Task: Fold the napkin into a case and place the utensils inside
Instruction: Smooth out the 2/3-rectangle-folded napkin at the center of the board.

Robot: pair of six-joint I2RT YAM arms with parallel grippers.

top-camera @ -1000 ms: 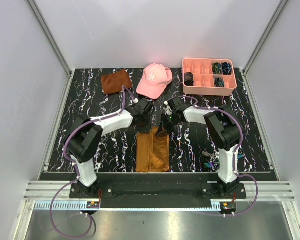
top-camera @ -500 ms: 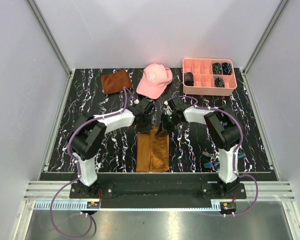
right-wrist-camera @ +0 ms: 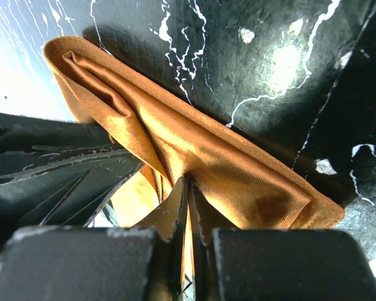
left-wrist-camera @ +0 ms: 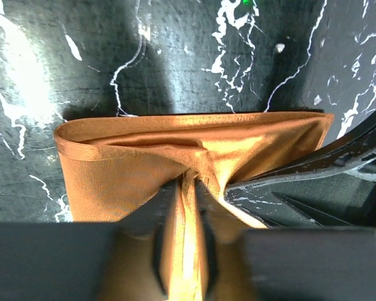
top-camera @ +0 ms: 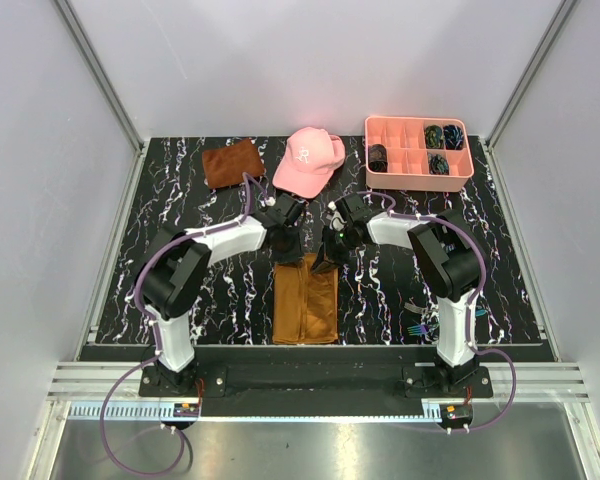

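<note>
**Both hands are working at the far edge of the folded napkin (top-camera: 305, 300), which is lying as a narrow strip near the front middle of the bench (top-camera: 180, 200).**

The top view is showing the left hand (top-camera: 285, 243) and the right hand (top-camera: 328, 252) meeting over that edge. It is also showing the utensils (top-camera: 417, 328) lying well apart beside the right arm's base, with a pink cap (top-camera: 308, 160), a pink tray (top-camera: 417, 183) and a rust-brown cloth (top-camera: 232, 162) along the far side. Only the wrist views are showing the grip. The right hand is pinching a raised pleat of the napkin, jaws closed on it. The left hand's jaws are standing narrowly apart with a cloth ridge between them; whether they are pressing it cannot be told. The cap's white emblem is a letter R.
</note>
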